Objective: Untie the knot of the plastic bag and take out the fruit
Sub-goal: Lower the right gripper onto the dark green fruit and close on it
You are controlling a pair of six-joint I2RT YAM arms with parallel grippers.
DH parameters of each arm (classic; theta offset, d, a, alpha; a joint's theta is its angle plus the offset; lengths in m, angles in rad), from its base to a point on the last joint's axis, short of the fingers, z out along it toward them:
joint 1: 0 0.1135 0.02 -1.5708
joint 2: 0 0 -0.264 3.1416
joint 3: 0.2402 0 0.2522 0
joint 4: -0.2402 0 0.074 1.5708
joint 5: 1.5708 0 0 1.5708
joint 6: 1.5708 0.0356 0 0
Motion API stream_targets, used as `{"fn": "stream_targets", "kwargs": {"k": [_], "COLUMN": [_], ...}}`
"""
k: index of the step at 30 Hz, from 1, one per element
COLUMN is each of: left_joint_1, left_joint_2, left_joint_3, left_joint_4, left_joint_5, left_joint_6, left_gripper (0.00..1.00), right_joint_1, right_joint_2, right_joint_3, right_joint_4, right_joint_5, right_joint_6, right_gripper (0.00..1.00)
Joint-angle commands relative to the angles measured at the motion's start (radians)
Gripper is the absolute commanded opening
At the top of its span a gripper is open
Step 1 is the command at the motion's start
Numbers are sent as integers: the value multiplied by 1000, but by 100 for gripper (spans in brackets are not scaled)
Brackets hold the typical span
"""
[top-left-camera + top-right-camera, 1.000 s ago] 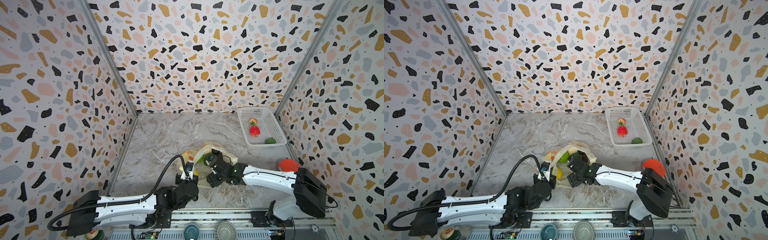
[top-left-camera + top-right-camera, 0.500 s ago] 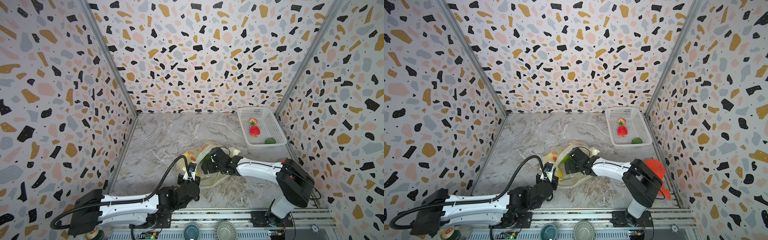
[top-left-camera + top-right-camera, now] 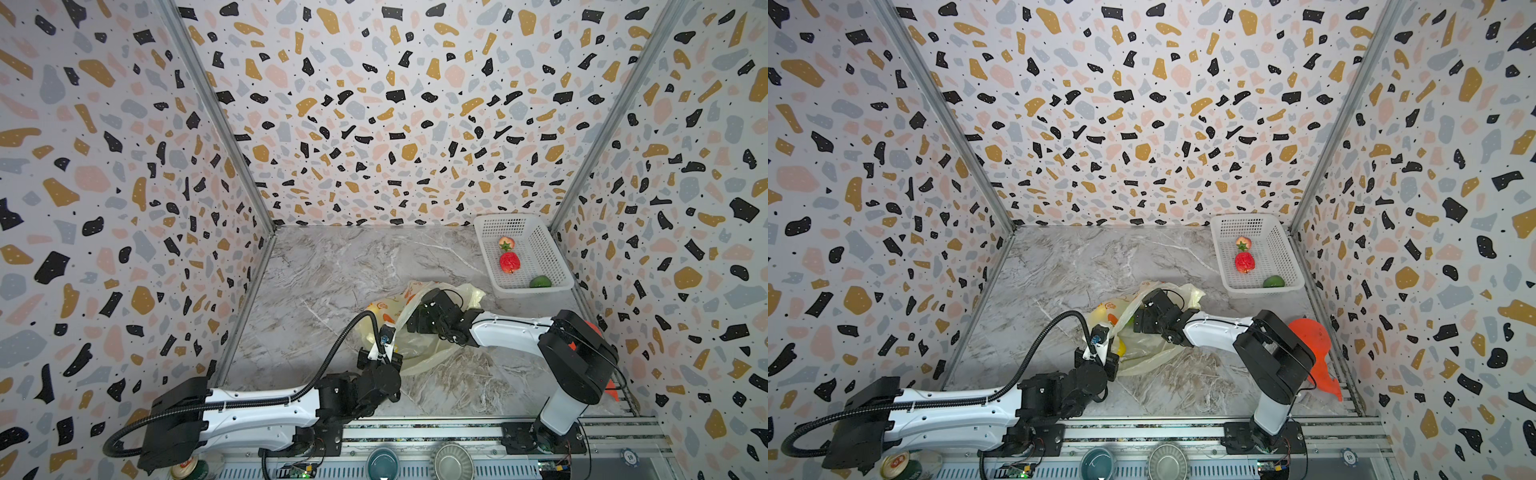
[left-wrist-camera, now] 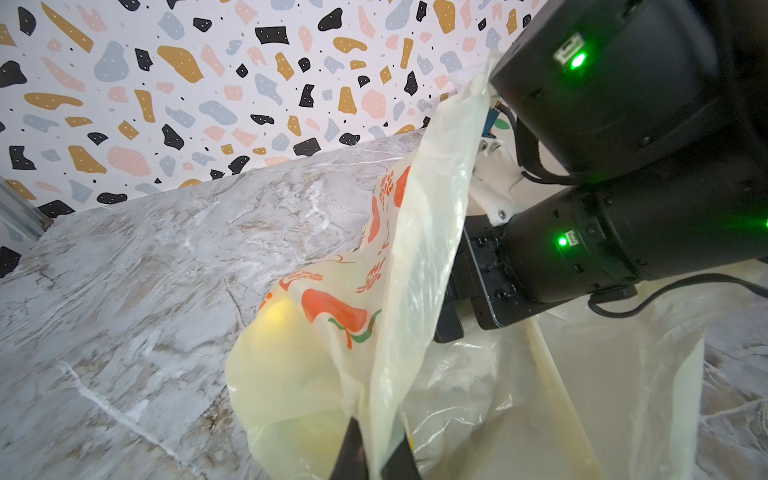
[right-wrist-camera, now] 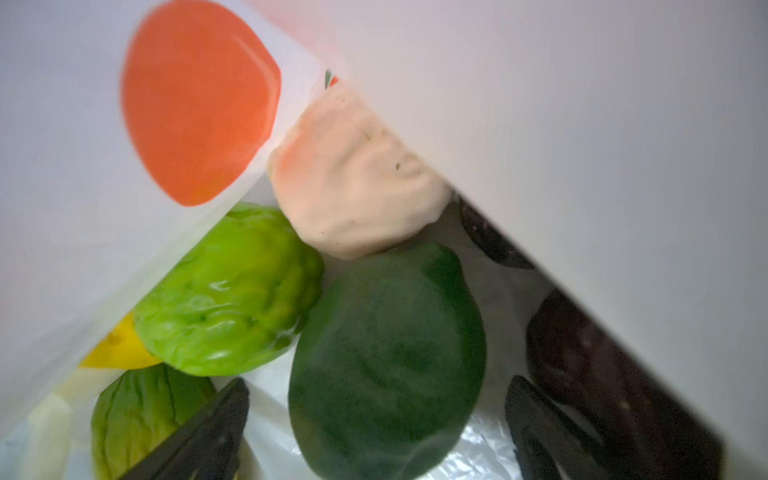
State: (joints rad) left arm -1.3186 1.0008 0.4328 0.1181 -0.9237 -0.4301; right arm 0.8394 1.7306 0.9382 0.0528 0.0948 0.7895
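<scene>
Reaching into the plastic bag (image 3: 419, 347) for fruit looks like the step in hand: no knot shows and the bag mouth gapes, so untying seems done. The bag lies on the marble table (image 3: 332, 270), front middle, between both arms. The right gripper (image 5: 378, 386) is inside the mouth, fingers spread wide either side of the dark green fruit (image 5: 386, 345), apparently not touching it. The left gripper (image 4: 376, 455) pinches the bag's edge tight, propping the mouth up. The next move calls for closing on that fruit without catching film, then lifting it clear, probably toward the white basket (image 3: 555, 253). Counts: one bag, one basket. At least five pieces show in the bag: dark green, bright green fruit (image 5: 232, 291), duller green fruit (image 5: 141, 415), pale peach fruit (image 5: 357, 183), yellow fruit (image 5: 116, 353). The basket holds three: pale strawberry (image 3: 505, 242), red strawberry (image 3: 510, 262), green fruit (image 3: 540, 281).
</scene>
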Motion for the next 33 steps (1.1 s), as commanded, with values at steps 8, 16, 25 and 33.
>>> {"fn": "stream_targets", "kwargs": {"k": [8, 16, 25, 33], "left_joint_1": [0, 1, 1, 0], "left_joint_2": [10, -8, -35, -36], "left_joint_3": [32, 17, 12, 19], "left_joint_4": [36, 34, 21, 12], "left_joint_5": [-5, -13, -55, -70], "left_joint_6": [10, -6, -19, -36], "left_gripper": [0, 0, 0, 0], "right_joint_1": [-2, -2, 7, 79], "right_joint_2": [35, 13, -85, -214], "right_joint_3": [-2, -25, -59, -69], "right_joint_4": [49, 64, 10, -130], "right_joint_5": [19, -7, -106, -113], "right_joint_6": [18, -5, -68, -167], "right_gripper": [83, 68, 62, 62]}}
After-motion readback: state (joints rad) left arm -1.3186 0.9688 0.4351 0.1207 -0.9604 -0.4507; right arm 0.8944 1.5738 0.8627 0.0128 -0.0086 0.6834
